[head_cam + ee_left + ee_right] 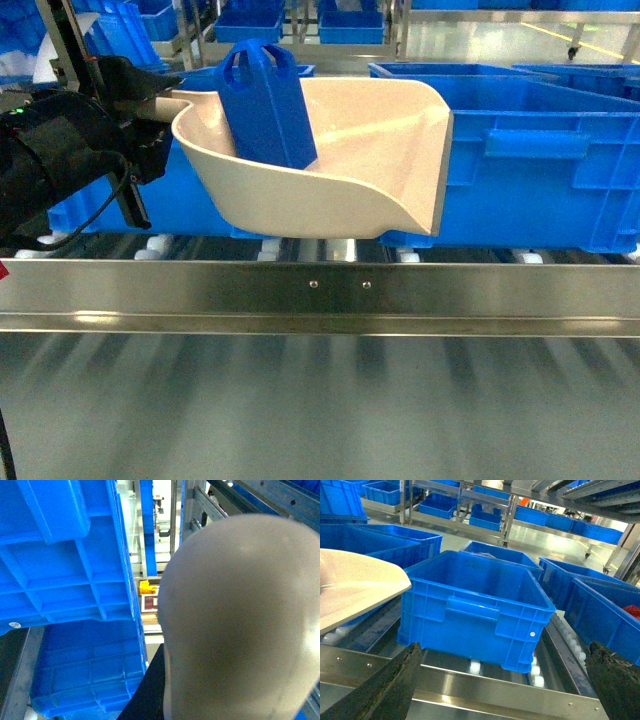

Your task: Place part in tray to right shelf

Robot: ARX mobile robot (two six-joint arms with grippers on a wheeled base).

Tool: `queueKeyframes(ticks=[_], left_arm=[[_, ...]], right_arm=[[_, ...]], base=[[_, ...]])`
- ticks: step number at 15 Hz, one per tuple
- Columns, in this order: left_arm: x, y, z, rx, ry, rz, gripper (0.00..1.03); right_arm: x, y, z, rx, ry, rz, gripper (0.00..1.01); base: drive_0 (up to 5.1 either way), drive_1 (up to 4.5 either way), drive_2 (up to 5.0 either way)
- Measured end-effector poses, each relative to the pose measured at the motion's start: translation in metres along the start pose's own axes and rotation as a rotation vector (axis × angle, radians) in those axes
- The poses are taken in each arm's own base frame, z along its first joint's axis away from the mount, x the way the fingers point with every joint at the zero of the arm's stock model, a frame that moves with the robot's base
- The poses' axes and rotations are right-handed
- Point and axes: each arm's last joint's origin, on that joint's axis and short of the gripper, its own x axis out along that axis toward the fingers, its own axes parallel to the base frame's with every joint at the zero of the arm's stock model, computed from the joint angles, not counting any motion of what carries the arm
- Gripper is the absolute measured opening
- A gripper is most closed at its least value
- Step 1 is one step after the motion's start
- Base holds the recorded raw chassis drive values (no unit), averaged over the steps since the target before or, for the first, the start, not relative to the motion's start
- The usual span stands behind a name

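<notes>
The cream tray (330, 170) hangs tilted just above the right shelf's white rollers (152, 246), behind the shiny riveted rail (320, 295). The blue part (262, 105) stands leaning inside the tray, its looped top upward. My left gripper (140, 110) is at the left, shut on the tray's handle. In the left wrist view the tray's rounded back (240, 620) fills much of the right half of the frame, with one black finger (150, 695) beside it. My right gripper (502, 690) is open and holds nothing, in front of the rail (470, 692). The tray's lip (355, 587) shows at the left of that view.
A big blue crate (540, 160) sits on the rollers, touching or nearly touching the tray's right lip; it also shows as the crate (475, 610) ahead of my right gripper. Another blue crate (190, 190) stands behind the tray. More crates (600, 615) line the shelf further right.
</notes>
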Motion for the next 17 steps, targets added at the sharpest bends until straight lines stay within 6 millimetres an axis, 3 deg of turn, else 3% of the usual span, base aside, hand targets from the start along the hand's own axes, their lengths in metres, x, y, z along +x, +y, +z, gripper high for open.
queueKeyframes(ticks=[17], left_arm=[[0.0000, 0.0000, 0.0000, 0.000, 0.000, 0.000, 0.15]], right_arm=[[0.0000, 0.0000, 0.0000, 0.000, 0.000, 0.000, 0.98]], base=[[0.0, 0.00, 0.0]])
